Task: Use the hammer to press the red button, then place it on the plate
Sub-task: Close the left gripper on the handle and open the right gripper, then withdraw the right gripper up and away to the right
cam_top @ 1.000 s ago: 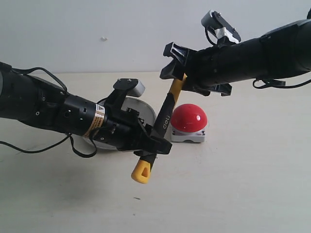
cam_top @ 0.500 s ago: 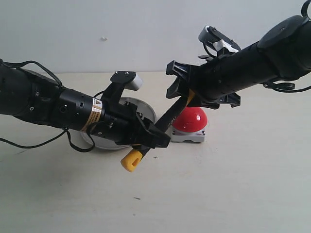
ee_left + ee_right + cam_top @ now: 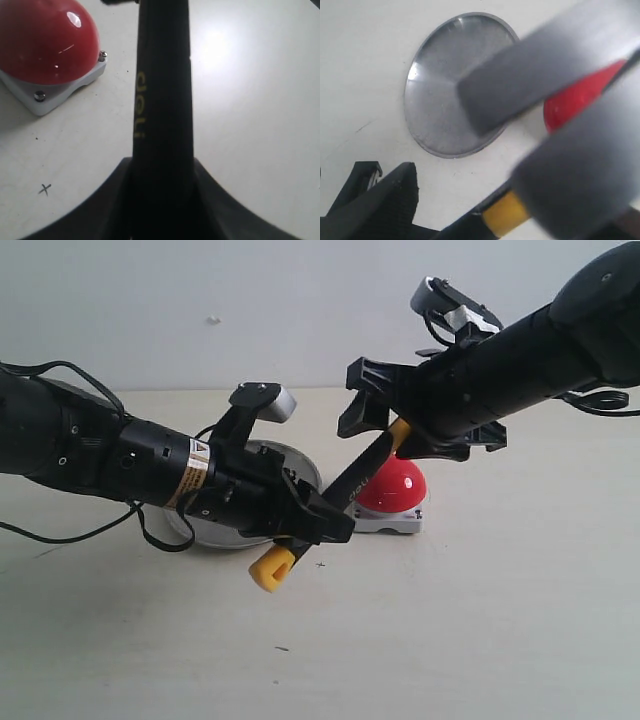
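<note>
My left gripper (image 3: 318,525) is shut on the black handle of the hammer (image 3: 355,478), just above its yellow looped end (image 3: 272,568). The handle (image 3: 162,100) runs straight out from between the left jaws. It slants up to the yellow neck (image 3: 398,432), which sits inside my right gripper (image 3: 372,408), just above the red button (image 3: 400,483). In the right wrist view the grey head (image 3: 545,75) is blurred, and one black finger (image 3: 390,200) stands clear of the neck, so that gripper is open. Whether the head touches the dome is hidden. The plate (image 3: 297,462) lies behind the left arm.
The red button (image 3: 42,42) sits on its grey-white base with screws at the corners. The silver plate (image 3: 440,90) lies flat on the pale table beside the dome (image 3: 575,97). A small pen cross (image 3: 45,189) marks the tabletop near the base.
The hammer has tipped flatter: its yellow end swung left and its head end came down over the red dome. Both arms shifted with it, and the left grip stayed on the handle.
</note>
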Tool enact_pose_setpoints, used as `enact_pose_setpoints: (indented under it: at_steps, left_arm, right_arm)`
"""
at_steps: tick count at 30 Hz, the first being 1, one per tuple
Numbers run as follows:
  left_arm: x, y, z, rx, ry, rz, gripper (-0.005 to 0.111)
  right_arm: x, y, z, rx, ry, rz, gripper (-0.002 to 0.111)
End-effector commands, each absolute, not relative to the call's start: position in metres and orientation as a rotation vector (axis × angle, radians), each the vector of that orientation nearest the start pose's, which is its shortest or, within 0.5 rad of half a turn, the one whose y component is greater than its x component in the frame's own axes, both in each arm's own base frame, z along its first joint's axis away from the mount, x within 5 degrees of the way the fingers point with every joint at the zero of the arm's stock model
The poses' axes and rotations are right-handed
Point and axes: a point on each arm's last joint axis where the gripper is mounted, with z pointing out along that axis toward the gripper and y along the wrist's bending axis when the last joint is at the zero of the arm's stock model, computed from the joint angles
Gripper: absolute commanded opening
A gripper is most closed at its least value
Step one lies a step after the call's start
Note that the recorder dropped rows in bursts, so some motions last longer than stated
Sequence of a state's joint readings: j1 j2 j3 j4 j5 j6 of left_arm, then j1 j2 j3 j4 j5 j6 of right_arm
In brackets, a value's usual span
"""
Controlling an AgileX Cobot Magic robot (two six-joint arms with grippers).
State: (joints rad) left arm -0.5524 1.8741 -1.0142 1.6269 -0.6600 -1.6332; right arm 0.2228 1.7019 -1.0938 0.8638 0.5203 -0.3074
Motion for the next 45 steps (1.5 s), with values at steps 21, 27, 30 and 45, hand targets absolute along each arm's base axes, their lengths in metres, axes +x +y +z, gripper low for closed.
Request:
enact_pose_setpoints:
  at_steps: [21,27,30,45]
  left_arm:
    - [0.285,-0.245,0.186,0.964,2.14,-1.087,0.0]
    - [0.285,-0.245,0.185,0.969,2.142,-1.072,0.0]
    - [0.285,-0.244,0.188,0.968,2.136,-1.068,0.0]
    - [0.27,-0.216,0.228,0.693,2.151,-0.903,0.0]
  right_arm:
    - [0.321,0.105,0.26,0.052,2.533,0.671,0.079]
    - [0.303,0.101,0.287,-0.033,2.495,0.662,0.078]
    - [0.288,0.098,0.309,-0.099,2.432,0.641,0.077]
    - [0.108,0.04,0.299,-0.052,1.895,0.506,0.0]
